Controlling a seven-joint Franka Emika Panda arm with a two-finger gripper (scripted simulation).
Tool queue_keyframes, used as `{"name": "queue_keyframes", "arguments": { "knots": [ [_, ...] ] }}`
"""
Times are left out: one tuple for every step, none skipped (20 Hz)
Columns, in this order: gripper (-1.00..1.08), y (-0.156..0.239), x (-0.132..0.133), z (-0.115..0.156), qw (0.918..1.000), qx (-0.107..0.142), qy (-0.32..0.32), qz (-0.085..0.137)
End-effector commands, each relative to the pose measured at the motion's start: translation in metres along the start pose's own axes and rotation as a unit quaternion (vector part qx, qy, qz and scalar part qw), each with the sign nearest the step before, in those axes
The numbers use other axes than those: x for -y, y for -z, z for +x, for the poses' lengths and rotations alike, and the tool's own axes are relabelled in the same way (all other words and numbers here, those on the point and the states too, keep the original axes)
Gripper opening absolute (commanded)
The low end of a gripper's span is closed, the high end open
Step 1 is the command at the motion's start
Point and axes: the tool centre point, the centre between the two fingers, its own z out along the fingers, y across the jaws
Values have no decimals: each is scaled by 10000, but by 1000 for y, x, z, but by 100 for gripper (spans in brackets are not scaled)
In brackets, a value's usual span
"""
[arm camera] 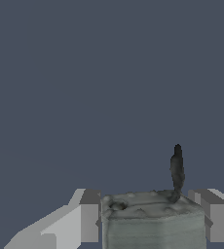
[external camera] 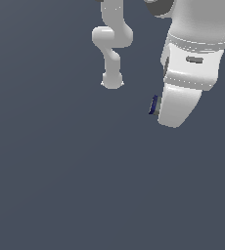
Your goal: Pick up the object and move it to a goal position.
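Observation:
The object point(external camera: 154, 105) shows in the exterior view as a tiny flat piece with a dark navy-blue edge, pressed against the side of my white gripper point(external camera: 159, 111) at the upper right. In the wrist view the object point(arm camera: 153, 219) is a grey, mottled block with a thin dark spike rising from one corner. It sits squeezed between my two fingers point(arm camera: 89, 221), which touch it on both sides. My gripper point(arm camera: 152, 224) is shut on it. The object hangs above the floor; how high, I cannot tell.
My arm's white links and base point(external camera: 112, 53) stand further back in the exterior view. A plain dark blue-grey floor point(external camera: 60, 185) fills everything else in both views, with no other object and no goal marker showing.

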Motion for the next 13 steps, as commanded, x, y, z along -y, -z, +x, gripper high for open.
{"name": "queue_keyframes", "arguments": {
  "knots": [
    [-100,10,0,5,10000,2,-4,2],
    [-100,13,-1,6,10000,2,-4,2],
    [-100,15,-1,8,10000,2,-4,2],
    [-100,18,-1,9,10000,4,-6,1],
    [-100,20,-1,10,10000,4,-6,1],
    [-100,21,-2,11,10000,4,-6,1],
    [-100,23,-2,11,10000,4,-6,1],
    [-100,24,-2,12,10000,4,-6,1],
    [-100,25,-2,13,10000,4,-6,1],
    [-100,26,-2,13,10000,4,-6,1],
    [-100,26,-2,13,10000,4,-6,1],
    [-100,27,-2,13,10000,4,-6,1],
    [-100,27,-2,14,10000,4,-6,1]
  ]
}}
